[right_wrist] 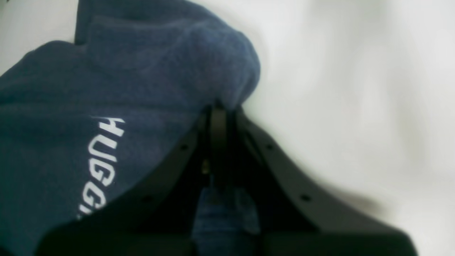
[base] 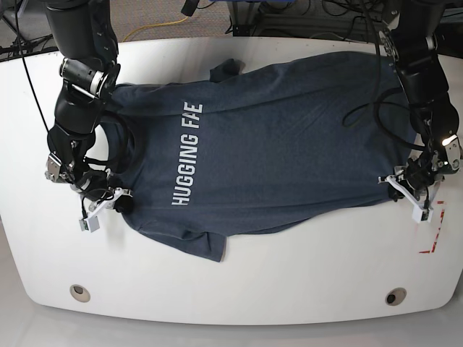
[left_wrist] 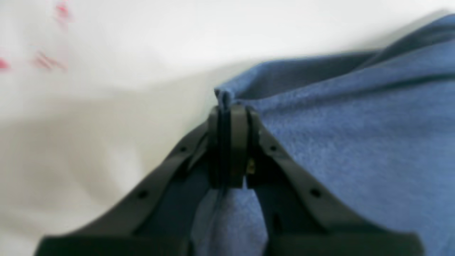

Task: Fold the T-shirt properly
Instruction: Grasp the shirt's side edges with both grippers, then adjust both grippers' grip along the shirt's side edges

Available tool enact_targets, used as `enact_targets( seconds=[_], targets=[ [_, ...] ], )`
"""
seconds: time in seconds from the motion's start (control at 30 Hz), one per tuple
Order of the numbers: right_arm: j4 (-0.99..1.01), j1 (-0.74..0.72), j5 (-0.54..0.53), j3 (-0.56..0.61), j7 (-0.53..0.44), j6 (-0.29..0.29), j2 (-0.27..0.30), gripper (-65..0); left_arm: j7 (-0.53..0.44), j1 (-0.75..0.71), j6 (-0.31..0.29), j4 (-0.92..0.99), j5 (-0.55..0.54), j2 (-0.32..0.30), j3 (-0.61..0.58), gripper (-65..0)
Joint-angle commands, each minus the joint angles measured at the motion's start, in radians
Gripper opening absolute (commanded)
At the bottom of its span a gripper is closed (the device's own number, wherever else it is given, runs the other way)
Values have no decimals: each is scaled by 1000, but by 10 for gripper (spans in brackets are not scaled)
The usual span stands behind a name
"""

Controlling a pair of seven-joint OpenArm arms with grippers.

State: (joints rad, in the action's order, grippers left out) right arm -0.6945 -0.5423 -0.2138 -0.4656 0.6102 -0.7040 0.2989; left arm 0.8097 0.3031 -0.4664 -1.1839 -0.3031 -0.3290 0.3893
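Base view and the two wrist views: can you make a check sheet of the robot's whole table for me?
Surface: white table, red marks near its right edge.
Job's things: T-shirt spread flat, lettering facing up, a fold through the second word.
Clutter: nothing seen.
Grippers: left gripper jaws shut on the T-shirt's edge; right gripper jaws shut on a bunched fold.
Cables: the arms' black cables looping above the shirt.
Surroundings: wires and floor behind the table.

The left gripper (left_wrist: 231, 106) was clamped tight, its black fingers (left_wrist: 238, 142) pressed together on a fold of blue cloth pinched at their tips. The right gripper (right_wrist: 218, 113) was likewise closed, cloth bunched just ahead of its tips. Both arms reached down, wrists bent low.
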Motion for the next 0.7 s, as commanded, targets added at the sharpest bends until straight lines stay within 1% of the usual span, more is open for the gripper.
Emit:
enact_targets(
  seconds=[0.0, 0.07, 0.13, 0.2, 0.33, 0.4, 0.5, 0.57, 0.67],
  targets=[
    [-40, -29, -11, -5, -17, 6, 30, -650, 26, -3, 16, -83, 15, -26, 43, -650],
    [-52, -23, -11, -5, -9, 6, 33, -650, 72, -23, 16, -141, 15, -25, 58, -650],
    [-63, -17, -11, -5, -2, 6, 35, -650, 93, -46, 8, -182, 15, -22, 60, -650],
    [-78, -6, -13, -6, 26, 6, 50, -650, 99, -95, -32, -232, 15, -25, 61, -650],
    [-146, 34, -22, -9, 72, 6, 55, -650, 101, -184, -94, -299, 17, -26, 61, -650],
    [-204, 70, -22, -9, 92, 6, 49, -650, 101, -230, -108, -331, 17, -28, 61, -650],
    [-285, 115, -22, -9, 116, 6, 44, -650, 101, -279, -110, -360, 17, -26, 61, -647],
    [-324, 132, -22, -9, 129, 6, 29, -650, 101, -301, -110, -370, 17, -23, 61, -614],
    [-363, 161, -14, -9, 133, 6, 10, -650, 101, -305, -110, -370, 17, -19, 61, -503]
  ],
)
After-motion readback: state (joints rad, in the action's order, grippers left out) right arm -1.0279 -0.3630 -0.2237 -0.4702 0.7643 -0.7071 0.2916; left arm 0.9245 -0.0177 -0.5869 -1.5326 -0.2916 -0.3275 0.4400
